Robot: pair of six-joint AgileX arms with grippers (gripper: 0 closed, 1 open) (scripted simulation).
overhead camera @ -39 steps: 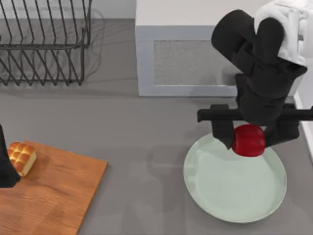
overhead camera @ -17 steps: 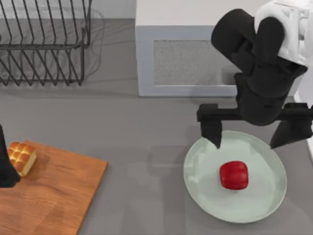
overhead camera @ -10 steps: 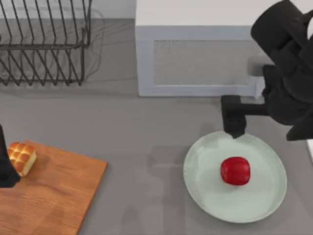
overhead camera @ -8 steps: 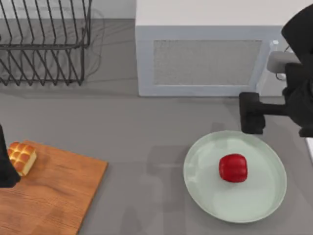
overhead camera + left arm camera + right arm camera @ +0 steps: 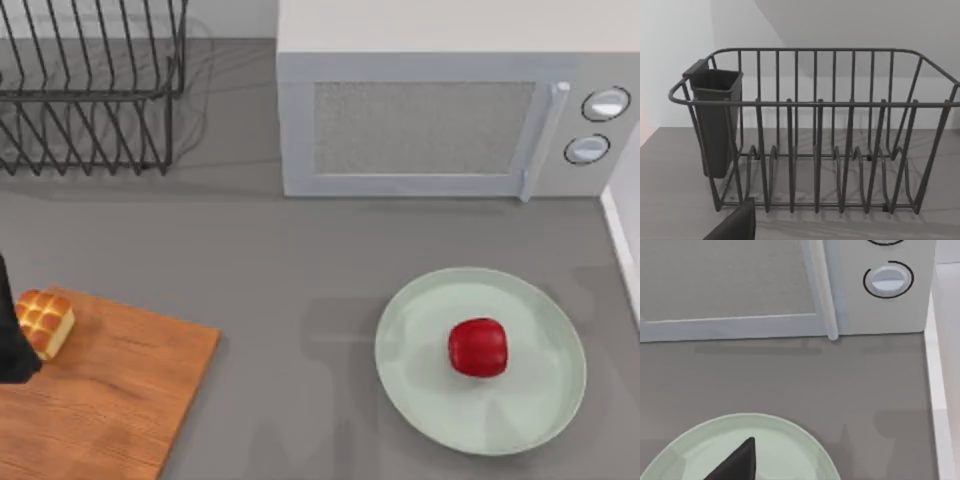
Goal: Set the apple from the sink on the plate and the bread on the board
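The red apple (image 5: 478,347) rests on the pale green plate (image 5: 410,380), about at its middle, with nothing touching it. At the table's left the bread (image 5: 44,322) lies on the far left corner of the wooden board (image 5: 110,400). My left arm (image 5: 9,335) stands at the left edge, right beside the bread. One dark fingertip (image 5: 735,226) of my left gripper shows alone before the wire rack, and the gripper is open. My right gripper is open, and one fingertip (image 5: 737,463) of it hangs over the plate's far rim (image 5: 785,421).
A dark wire dish rack (image 5: 90,90) with a cutlery cup (image 5: 715,120) stands at the back left. A grey-white microwave (image 5: 440,110) takes up the back right. A white raised edge (image 5: 622,250) runs along the right side, by the plate.
My right gripper opened and let the apple drop onto the plate, then drew back to the right, out of the top view. The left arm and the bread have not moved.
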